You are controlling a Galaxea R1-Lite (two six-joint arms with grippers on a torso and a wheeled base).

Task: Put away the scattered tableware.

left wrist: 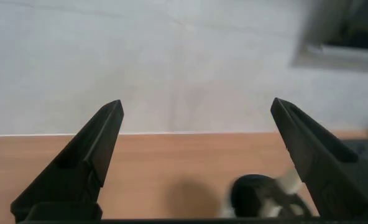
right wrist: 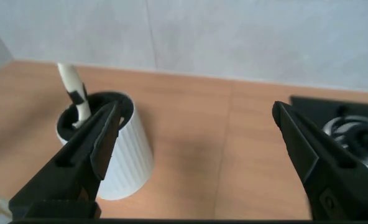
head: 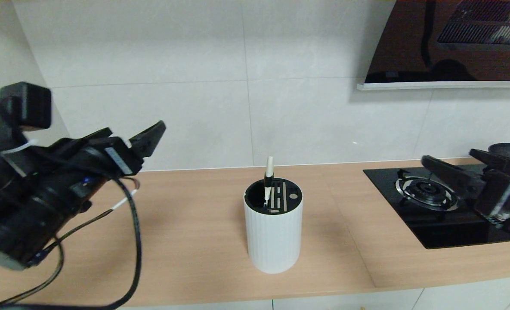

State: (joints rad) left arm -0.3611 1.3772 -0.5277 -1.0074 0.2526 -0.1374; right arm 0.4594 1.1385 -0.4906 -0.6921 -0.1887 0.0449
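the tableware piece (head: 268,178) you care about, a slim utensil with a pale handle and a dark band, stands in the white ribbed holder (head: 274,234), in a slot on the robot's left side of the black top. its long axis is near upright, handle end up, with a slight lean. the holder sits mid-counter, nearer the front edge than the wall.

from the left gripper (head: 134,129) the holder lies to the right and lower. that arm hangs high over the left part of the wooden counter (head: 186,241) with its jaws spread wide and nothing between them. its wrist view looks across the counter to the wall, with the holder (left wrist: 252,193) low and blurred.

the right gripper (head: 450,157) sits over the black hob (head: 435,228), above the burner (head: 427,191), also spread wide and carrying nothing. the holder (right wrist: 119,155) and utensil (right wrist: 72,84) lie to its left, at about its own height, so i'd judge this arm has the plainer line to it, though both are well apart from it.

for room, you have counter on both sides of the holder. watch the front edge, the hob's raised burner under the right arm, and the range hood (head: 448,43) above it if you lift. with this piece slotted, the task looks close to done.
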